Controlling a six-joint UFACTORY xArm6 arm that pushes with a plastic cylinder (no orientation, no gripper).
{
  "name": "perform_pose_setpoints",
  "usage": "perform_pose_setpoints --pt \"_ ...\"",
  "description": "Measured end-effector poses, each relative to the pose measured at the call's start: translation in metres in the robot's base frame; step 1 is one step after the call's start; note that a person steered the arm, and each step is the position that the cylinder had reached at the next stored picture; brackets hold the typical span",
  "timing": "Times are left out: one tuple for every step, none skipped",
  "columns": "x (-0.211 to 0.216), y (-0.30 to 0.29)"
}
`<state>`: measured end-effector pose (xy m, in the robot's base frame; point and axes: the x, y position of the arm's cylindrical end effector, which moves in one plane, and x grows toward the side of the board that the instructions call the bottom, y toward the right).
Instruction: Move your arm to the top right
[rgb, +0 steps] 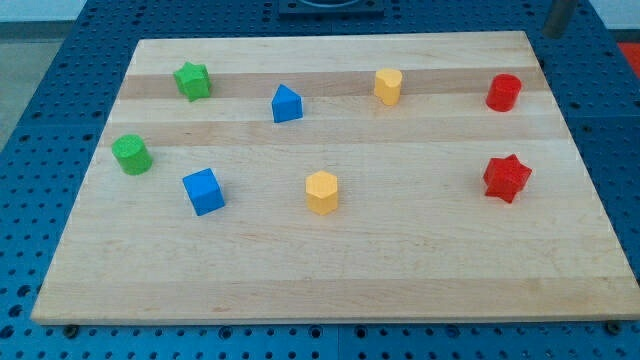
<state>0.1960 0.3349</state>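
Observation:
My rod comes in at the view's top right corner, and my tip (551, 34) sits just past the wooden board's (400, 280) top right corner. It touches no block. The nearest block is the red cylinder (504, 92), below and left of the tip. A red star (506, 178) lies further down the right side. A yellow heart (388, 87) and a blue triangular block (286, 104) lie along the top band. A green star (192, 80) is at the top left.
A green cylinder (131, 154) and a blue cube (204, 191) lie at the left, and a yellow hexagon (321, 192) near the middle. A blue perforated table (40, 110) surrounds the board.

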Motion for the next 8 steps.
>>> perform_pose_setpoints --pt "0.001 0.0" --pt "0.052 0.0" --pt "0.083 0.0" --pt "0.083 0.0" --pt "0.082 0.0" --pt "0.078 -0.006" --pt "0.035 -0.066" --pt "0.035 -0.066"
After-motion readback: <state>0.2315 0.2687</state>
